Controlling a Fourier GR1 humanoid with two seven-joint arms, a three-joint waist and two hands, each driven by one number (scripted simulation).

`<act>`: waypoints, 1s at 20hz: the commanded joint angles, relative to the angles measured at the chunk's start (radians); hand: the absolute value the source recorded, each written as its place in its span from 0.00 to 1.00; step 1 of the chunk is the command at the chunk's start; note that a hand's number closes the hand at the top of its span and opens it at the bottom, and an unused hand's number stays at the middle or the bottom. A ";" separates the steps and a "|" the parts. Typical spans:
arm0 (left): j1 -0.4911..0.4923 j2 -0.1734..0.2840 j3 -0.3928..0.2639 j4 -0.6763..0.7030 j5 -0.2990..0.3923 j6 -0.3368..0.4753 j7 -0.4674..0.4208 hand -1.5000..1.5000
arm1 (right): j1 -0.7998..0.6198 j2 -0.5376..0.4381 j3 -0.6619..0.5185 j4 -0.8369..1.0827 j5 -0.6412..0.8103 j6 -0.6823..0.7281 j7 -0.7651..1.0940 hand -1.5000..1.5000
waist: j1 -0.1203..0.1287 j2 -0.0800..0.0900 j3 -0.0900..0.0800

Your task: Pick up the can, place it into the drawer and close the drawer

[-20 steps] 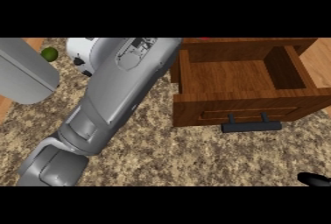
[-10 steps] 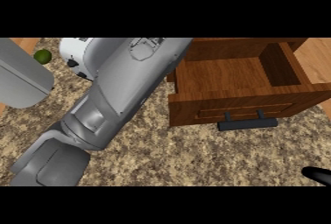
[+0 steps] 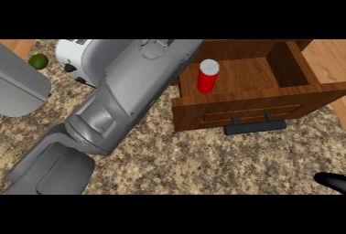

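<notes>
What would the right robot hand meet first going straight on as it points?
The right robot hand shows only its tip at the lower right, pointing roughly left. The counter ahead looks free; the first thing in line would probably be the left forearm, though height is unclear.

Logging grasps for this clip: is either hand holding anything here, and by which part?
Cannot be told. The can stands upright in the open drawer with no hand on it. The left hand is out of view; only a tip of the right hand shows.
</notes>
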 commanded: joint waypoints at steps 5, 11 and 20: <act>-0.004 0.000 -0.005 0.036 0.062 0.031 -0.056 0.00 | -0.047 -0.059 0.029 0.028 0.083 0.035 -0.060 0.00 | 0.003 0.007 0.000; -0.040 0.000 -0.021 0.024 0.116 0.067 -0.036 0.00 | -0.136 -0.116 0.126 0.073 0.275 0.038 -0.111 0.00 | 0.002 0.013 0.000; -0.074 0.000 0.000 0.028 0.171 0.080 -0.062 0.00 | -0.224 -0.187 0.248 0.266 0.565 0.024 -0.223 0.00 | 0.046 0.006 0.000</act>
